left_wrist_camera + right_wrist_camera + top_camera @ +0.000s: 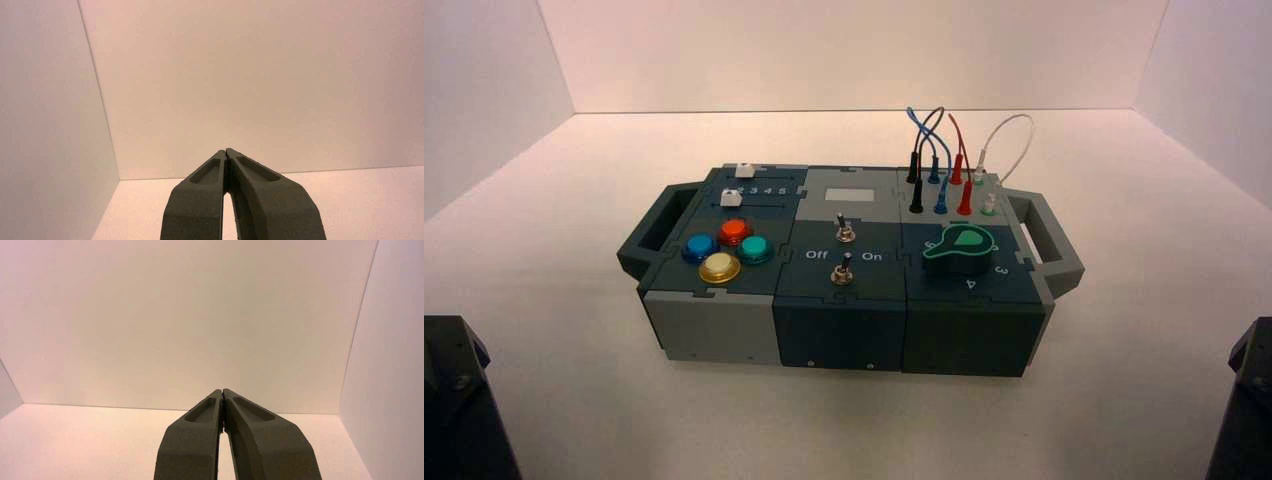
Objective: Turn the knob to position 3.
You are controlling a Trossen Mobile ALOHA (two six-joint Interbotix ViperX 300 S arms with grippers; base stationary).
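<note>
The box (839,330) stands in the middle of the white table. Its green knob (959,248) sits on the dark teal panel at the box's right front. The white numeral 3 (1001,270) of the dial arc is printed to the knob's front right, beside a 4 (969,285). Both arms are parked at the near corners, far from the box: the left arm (454,400) and the right arm (1249,400). My left gripper (226,151) is shut and empty, facing the back wall. My right gripper (221,391) is also shut and empty.
Several coloured buttons (724,250) sit at the box's left front, with two white sliders (736,185) behind them. Two toggle switches (844,250) stand in the middle. Plugged wires (949,170) rise behind the knob. Grey handles (1049,240) stick out at both ends.
</note>
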